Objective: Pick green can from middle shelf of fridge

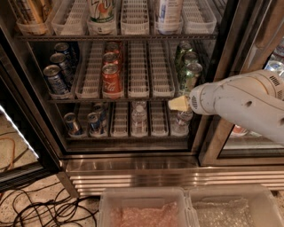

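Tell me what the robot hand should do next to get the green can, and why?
Probably rise a little toward the front green can. The gripper sits just below it, about level with the front edge of the middle shelf, and is not around the can yet.

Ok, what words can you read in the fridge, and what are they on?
"7UP", partly cut off by the picture's top edge: on the green-and-white bottle on the top shelf.
Red can, blue cans, green can: labels too blurred to read.
The gripper, just below the green can at the middle shelf, shows no text.
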`<state>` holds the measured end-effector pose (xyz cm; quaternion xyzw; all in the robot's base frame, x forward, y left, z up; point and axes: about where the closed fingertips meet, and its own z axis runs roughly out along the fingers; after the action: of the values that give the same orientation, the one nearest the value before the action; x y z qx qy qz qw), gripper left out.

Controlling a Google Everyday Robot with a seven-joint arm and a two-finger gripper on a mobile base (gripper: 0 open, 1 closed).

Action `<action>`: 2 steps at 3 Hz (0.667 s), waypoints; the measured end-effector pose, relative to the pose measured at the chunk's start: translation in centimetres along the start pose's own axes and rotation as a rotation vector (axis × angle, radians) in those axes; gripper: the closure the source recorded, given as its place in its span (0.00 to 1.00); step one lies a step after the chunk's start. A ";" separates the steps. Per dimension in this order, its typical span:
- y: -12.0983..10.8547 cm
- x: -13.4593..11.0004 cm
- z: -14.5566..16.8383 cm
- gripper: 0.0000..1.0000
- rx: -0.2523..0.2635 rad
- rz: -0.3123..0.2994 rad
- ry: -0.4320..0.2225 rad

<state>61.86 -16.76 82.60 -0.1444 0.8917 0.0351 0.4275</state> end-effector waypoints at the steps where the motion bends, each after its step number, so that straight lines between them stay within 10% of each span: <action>1: -0.6 -0.8 0.2 0.24 0.025 0.004 -0.021; 2: -1.0 -1.5 0.4 0.22 0.043 0.032 -0.038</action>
<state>63.34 -17.33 83.58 -0.1201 0.8863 0.0254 0.4466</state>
